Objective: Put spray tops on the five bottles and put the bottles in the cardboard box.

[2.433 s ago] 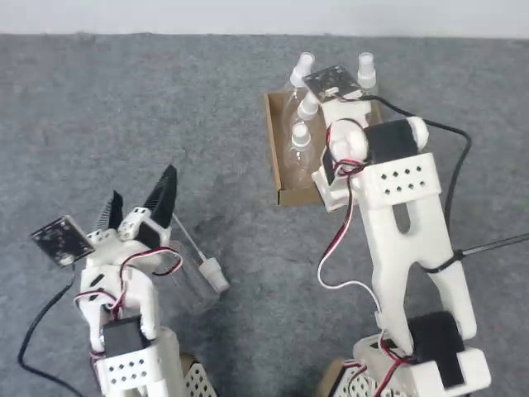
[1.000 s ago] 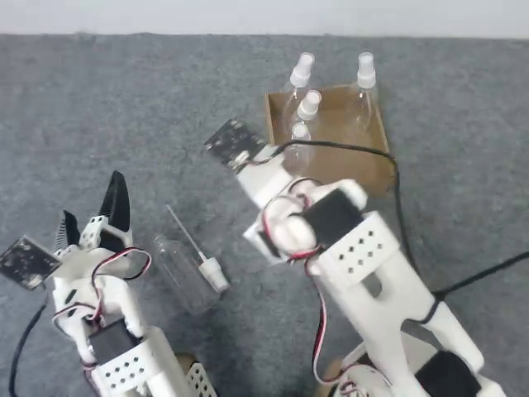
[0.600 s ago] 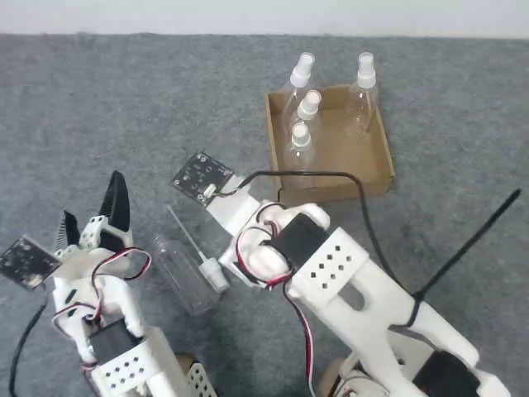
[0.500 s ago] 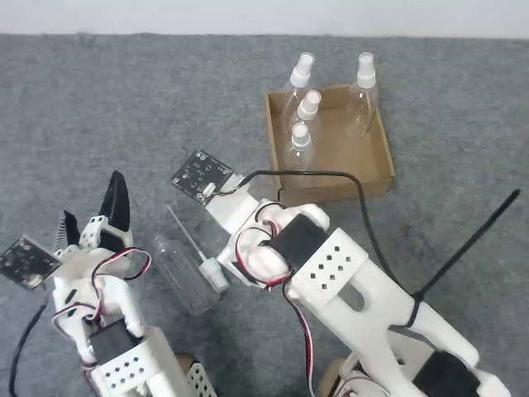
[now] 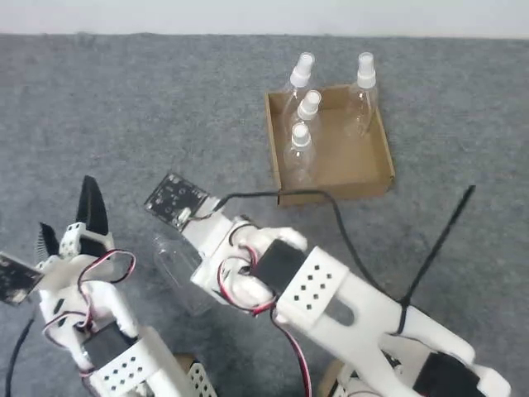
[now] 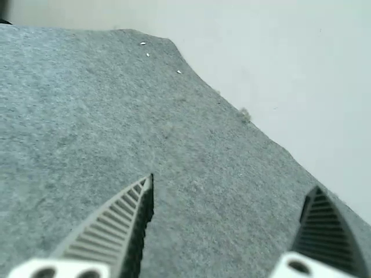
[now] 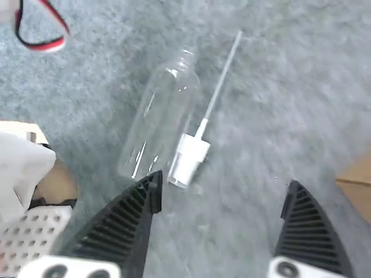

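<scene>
The uncapped bottle (image 7: pixel 159 119) and its loose spray top (image 7: pixel 190 157) lie side by side on the bench (image 5: pixel 165 99). The right claw (image 7: pixel 223 185) hangs spread above them; capping seems next, which calls for gripping the top.

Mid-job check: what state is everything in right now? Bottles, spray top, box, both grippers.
Cardboard box: holding four bottles.
Boxed bottles: spray tops on, inside the box.
Fifth bottle: uncapped, lying on the mat.
Loose spray top: off, lying beside the fifth bottle.
Left gripper: open, empty.
Right gripper: open, empty, above the fifth bottle.
</scene>
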You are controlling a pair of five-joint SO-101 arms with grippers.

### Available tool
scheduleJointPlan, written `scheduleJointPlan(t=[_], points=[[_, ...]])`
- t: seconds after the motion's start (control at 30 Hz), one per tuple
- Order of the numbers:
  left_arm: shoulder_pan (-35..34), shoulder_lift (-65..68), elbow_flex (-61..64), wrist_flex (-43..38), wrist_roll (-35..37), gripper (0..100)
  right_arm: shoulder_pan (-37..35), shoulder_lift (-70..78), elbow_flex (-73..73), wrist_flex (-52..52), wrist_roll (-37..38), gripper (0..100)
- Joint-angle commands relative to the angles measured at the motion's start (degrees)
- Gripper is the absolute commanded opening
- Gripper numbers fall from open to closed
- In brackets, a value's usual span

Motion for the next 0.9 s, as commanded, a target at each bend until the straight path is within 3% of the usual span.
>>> scheduleJointPlan(t=[0.0,0.87], points=[[-0.53,0.26,-0.48,-2.11,1.05,38,-2.42,-2.51,2.99,-6.81,-0.70,27.9],[-0.62,0.26,-0.48,-2.20,1.05,38,-4.09,-2.51,23.38,-34.59,-0.26,27.8]])
